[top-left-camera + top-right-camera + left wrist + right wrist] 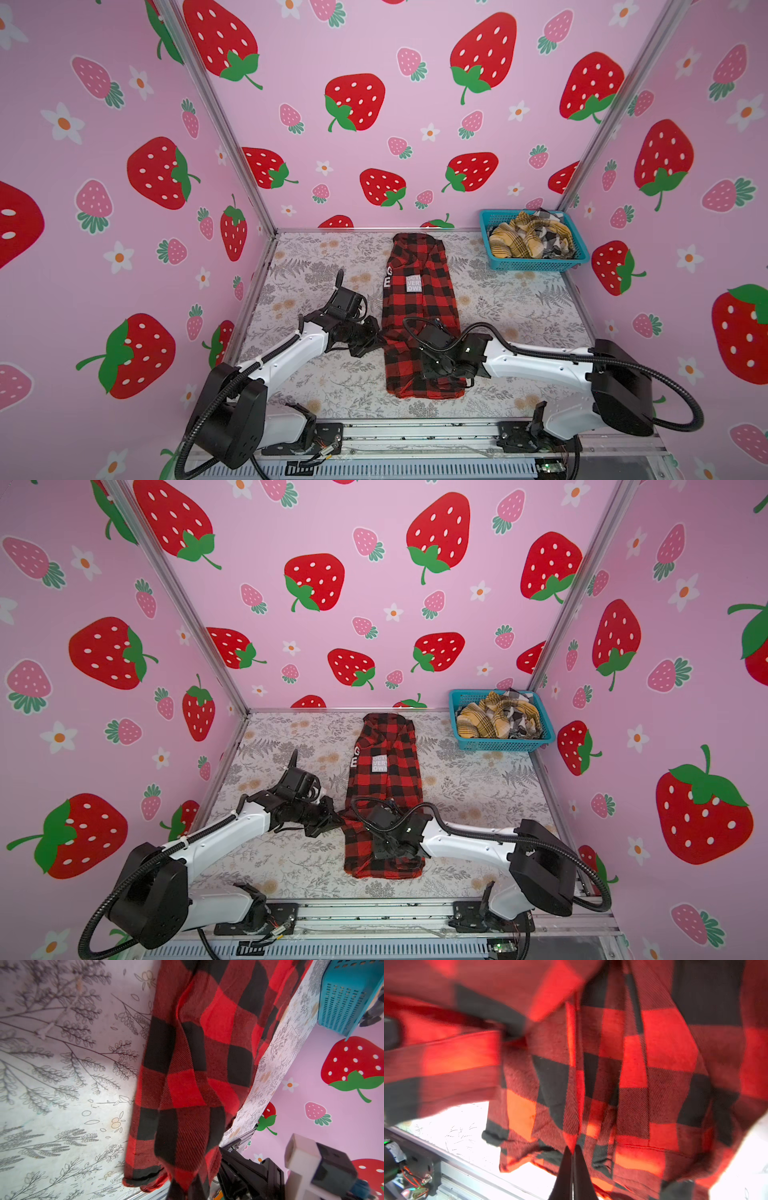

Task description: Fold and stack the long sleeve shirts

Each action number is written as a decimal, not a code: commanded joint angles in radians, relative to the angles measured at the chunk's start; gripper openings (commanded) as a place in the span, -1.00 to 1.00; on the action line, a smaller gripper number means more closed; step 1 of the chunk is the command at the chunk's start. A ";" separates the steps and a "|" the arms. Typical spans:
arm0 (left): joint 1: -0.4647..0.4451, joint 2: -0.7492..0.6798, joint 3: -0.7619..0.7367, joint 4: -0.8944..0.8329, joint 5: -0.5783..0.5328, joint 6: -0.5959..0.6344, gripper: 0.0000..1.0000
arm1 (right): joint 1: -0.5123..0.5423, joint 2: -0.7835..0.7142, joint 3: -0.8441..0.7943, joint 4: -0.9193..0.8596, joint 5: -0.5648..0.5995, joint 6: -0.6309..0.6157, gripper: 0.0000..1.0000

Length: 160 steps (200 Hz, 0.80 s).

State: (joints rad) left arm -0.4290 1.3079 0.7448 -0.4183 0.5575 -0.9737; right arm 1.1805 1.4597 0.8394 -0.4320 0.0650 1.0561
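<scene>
Red-and-black check shirt [419,299], its white patch [414,283] partly reading "OWN", lies lengthwise at the centre of the table [316,374]. The left gripper [374,338] pinches its 8 o'clock edge; the right gripper [572,1150] is clamped on the cloth at its lower middle.

A staged robot test booth rather than a home: pink panels [374,50] printed with strawberries and flowers are framed by bare metal posts [222,124] around a counter [519,307] with a leafy cover. Two arms [540,361] are bolted to a metal rail [415,436] with exposed wiring [413,1178].
</scene>
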 commanded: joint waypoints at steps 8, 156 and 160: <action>0.003 0.002 -0.019 -0.019 -0.004 0.018 -1.00 | -0.032 0.028 -0.052 0.076 -0.070 0.033 -1.00; -0.197 -0.035 -0.091 0.089 0.033 -0.190 -1.00 | -0.082 0.090 -0.123 0.211 -0.200 0.010 -1.00; -0.197 -0.037 -0.092 0.088 0.032 -0.197 -1.00 | -0.082 0.089 -0.125 0.214 -0.200 0.010 -1.00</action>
State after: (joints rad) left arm -0.6144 1.3022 0.6453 -0.3347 0.5644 -1.0935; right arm 1.1011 1.5436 0.7334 -0.2272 -0.1280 1.0576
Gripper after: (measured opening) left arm 0.047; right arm 0.045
